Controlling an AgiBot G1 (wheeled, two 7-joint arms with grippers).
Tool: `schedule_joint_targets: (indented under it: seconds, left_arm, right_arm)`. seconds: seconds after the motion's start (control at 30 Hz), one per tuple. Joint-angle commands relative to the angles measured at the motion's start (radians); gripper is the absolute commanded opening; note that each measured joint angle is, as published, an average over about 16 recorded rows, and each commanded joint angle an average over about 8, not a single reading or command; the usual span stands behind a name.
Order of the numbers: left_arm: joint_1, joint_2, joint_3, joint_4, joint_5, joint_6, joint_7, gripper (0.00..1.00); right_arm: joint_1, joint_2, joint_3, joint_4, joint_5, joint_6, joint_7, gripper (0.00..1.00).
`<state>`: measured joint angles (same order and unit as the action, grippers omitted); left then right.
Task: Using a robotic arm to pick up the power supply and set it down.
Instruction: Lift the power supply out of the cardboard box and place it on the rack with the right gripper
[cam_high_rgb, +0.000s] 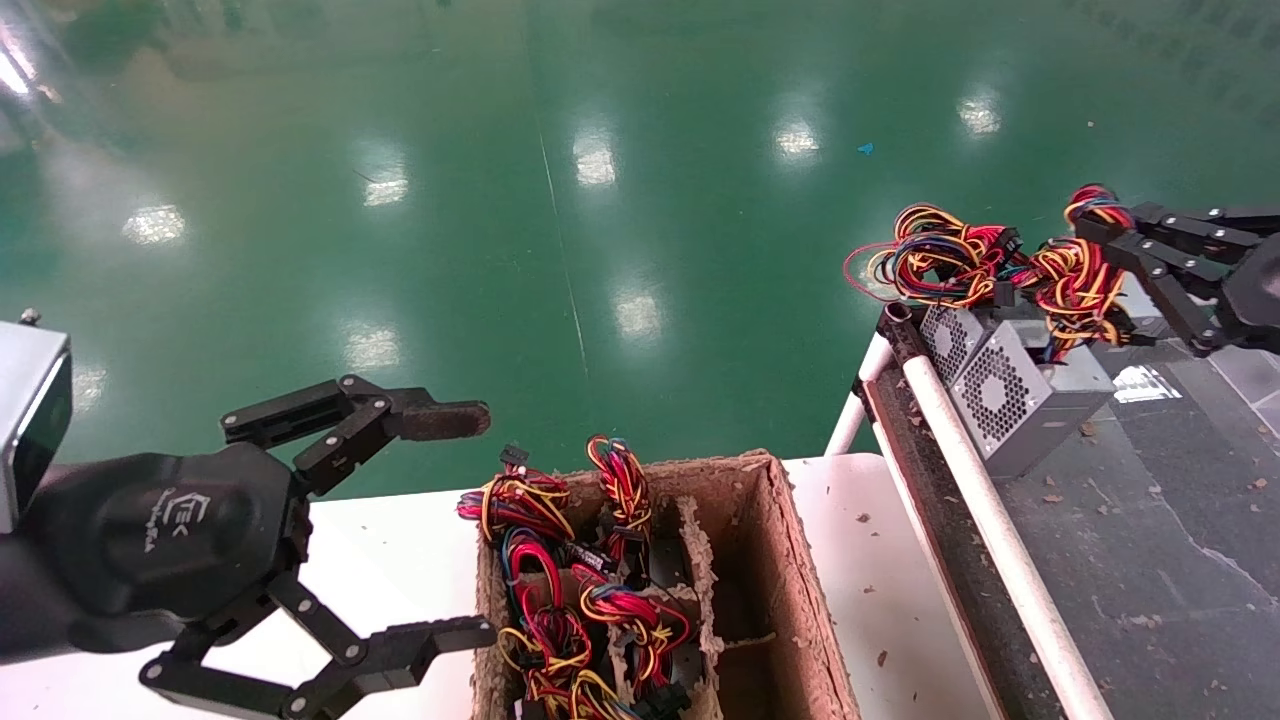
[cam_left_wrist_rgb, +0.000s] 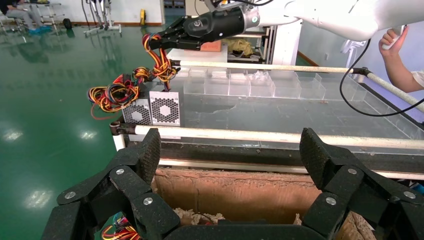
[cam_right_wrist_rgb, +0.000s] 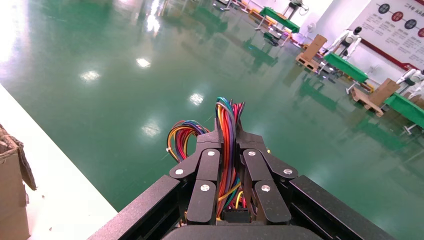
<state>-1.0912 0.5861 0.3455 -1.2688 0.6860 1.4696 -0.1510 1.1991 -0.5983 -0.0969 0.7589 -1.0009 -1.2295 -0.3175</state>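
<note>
Right pincer (cam_high_rgb: 1105, 222) pinches the wire bundle (cam_high_rgb: 1075, 280) of the power supply (cam_high_rgb: 1025, 392) on the counter (cam_high_rgb: 1150, 520); box looks heavy, wires floppy; left pincer (cam_high_rgb: 460, 525) idle, wide open.

White desk (cam_high_rgb: 860, 560) is lying across the lower frame, carrying an open cardboard box (cam_high_rgb: 790, 590) holding wire bundles. At right, a dark conveyor surface (cam_high_rgb: 1150, 540) is carrying two grey power supplies (cam_high_rgb: 1010, 395) side by side, amid scattered debris.
</note>
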Motion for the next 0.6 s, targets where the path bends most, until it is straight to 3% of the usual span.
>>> schedule_joint_targets:
  seconds: [0.03, 0.23, 0.27, 0.5, 0.53, 0.6]
  left_arm:
    - [0.000, 0.000, 0.000, 0.000, 0.000, 0.000, 0.000, 1.00]
    - [0.000, 0.000, 0.000, 0.000, 0.000, 0.000, 0.000, 1.00]
    - [0.000, 0.000, 0.000, 0.000, 0.000, 0.000, 0.000, 1.00]
    - [0.000, 0.000, 0.000, 0.000, 0.000, 0.000, 0.000, 1.00]
    - [0.000, 0.000, 0.000, 0.000, 0.000, 0.000, 0.000, 1.00]
    - [0.000, 0.000, 0.000, 0.000, 0.000, 0.000, 0.000, 1.00]
  right_arm:
    - [0.024, -0.014, -0.012, -0.022, -0.012, -0.006, -0.006, 0.00]
    - [0.065, -0.038, -0.033, -0.078, -0.030, -0.033, -0.018, 0.03]
    - [0.070, -0.042, -0.036, -0.086, -0.033, -0.037, -0.021, 0.11]
    - [0.095, -0.055, -0.051, -0.126, -0.048, -0.060, -0.036, 0.95]
    - [0.097, -0.055, -0.052, -0.129, -0.049, -0.063, -0.037, 1.00]
    - [0.101, -0.055, -0.053, -0.134, -0.050, -0.069, -0.040, 1.00]
